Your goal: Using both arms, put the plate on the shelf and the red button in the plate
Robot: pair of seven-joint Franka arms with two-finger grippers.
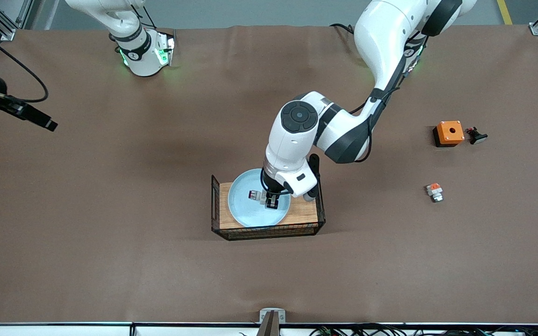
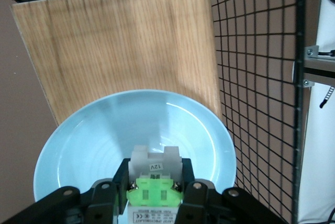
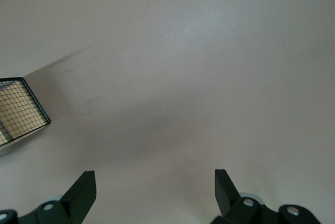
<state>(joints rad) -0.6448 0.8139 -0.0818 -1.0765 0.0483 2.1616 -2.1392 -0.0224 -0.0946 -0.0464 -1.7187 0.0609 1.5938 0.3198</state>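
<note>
The pale blue plate [image 1: 245, 210] lies on the wooden floor of a black wire basket [image 1: 269, 232] in the middle of the table. It also shows in the left wrist view [image 2: 104, 135]. My left gripper [image 1: 269, 199] is over the plate and shut on the red button [image 1: 256, 195], a white-grey piece whose green patch shows between the fingers in the left wrist view [image 2: 155, 192]. I cannot tell whether the button touches the plate. My right gripper [image 3: 154, 182] is open and empty, up over bare table toward the right arm's end, and is moving.
An orange box [image 1: 449, 133] and a black push-button [image 1: 477, 136] lie toward the left arm's end. A like switch piece with an orange-red patch [image 1: 435, 192] lies nearer the front camera than they do. The basket's wire walls [image 2: 256, 77] stand close round the plate.
</note>
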